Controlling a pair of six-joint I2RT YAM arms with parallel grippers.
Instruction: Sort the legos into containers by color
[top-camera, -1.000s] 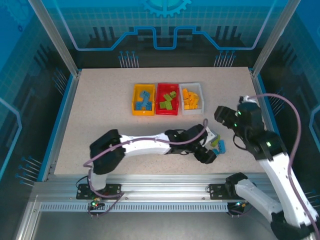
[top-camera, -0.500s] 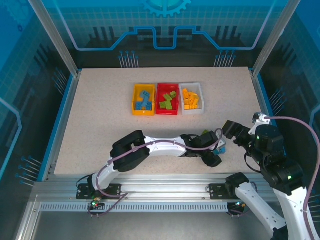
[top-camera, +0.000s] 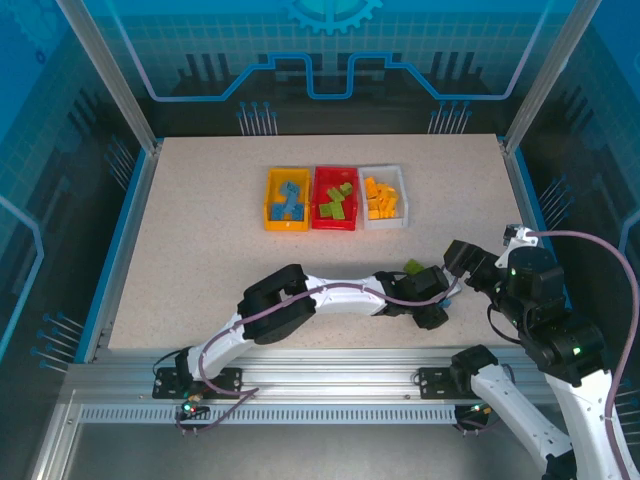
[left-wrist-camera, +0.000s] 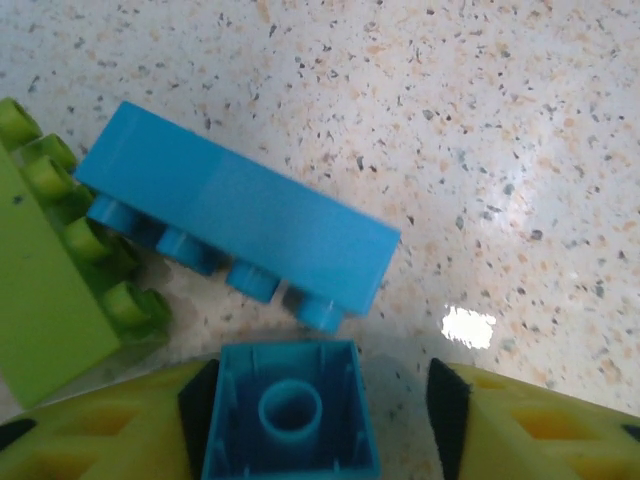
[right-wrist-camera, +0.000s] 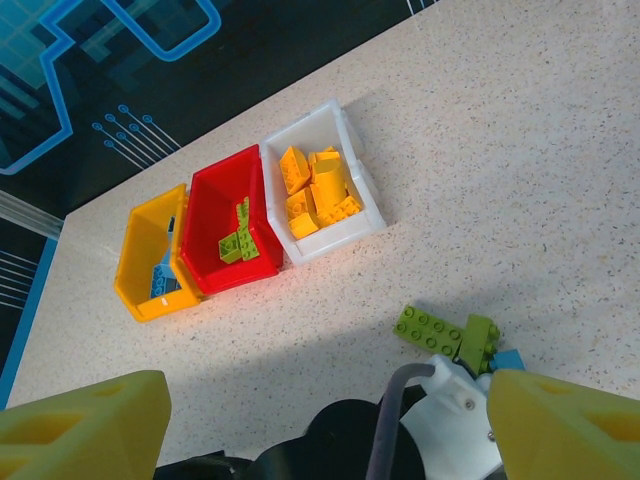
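- Yellow bin (top-camera: 268, 200), left end of the row at the far middle of the table (top-camera: 200, 250): I see blue bricks (top-camera: 289, 200) in it.
- Red bin (top-camera: 316, 200), tight against its right side: green bricks (top-camera: 336, 205) inside.
- White bin (top-camera: 403, 196), right end of the row: orange bricks (top-camera: 380, 198) inside.
- Left arm lies low across the table to the near right, well apart from the bins.
- Loose green brick (left-wrist-camera: 45, 300) on the table there, by the end of a long blue brick (left-wrist-camera: 240, 215). Touching or just beside, I can't tell.
- Long blue brick lies on its side, studs toward the gripper.
- Left gripper (left-wrist-camera: 320, 405): jaws open around a small blue brick (left-wrist-camera: 290, 410), which has its hollow underside toward the wrist camera. The brick touches one pad (left-wrist-camera: 198, 405) and I see a gap to the other, so it isn't clamped.
- Right gripper (right-wrist-camera: 327, 400): fingers spread wide, holding nothing, hovering over the left arm's wrist, near the loose bricks.
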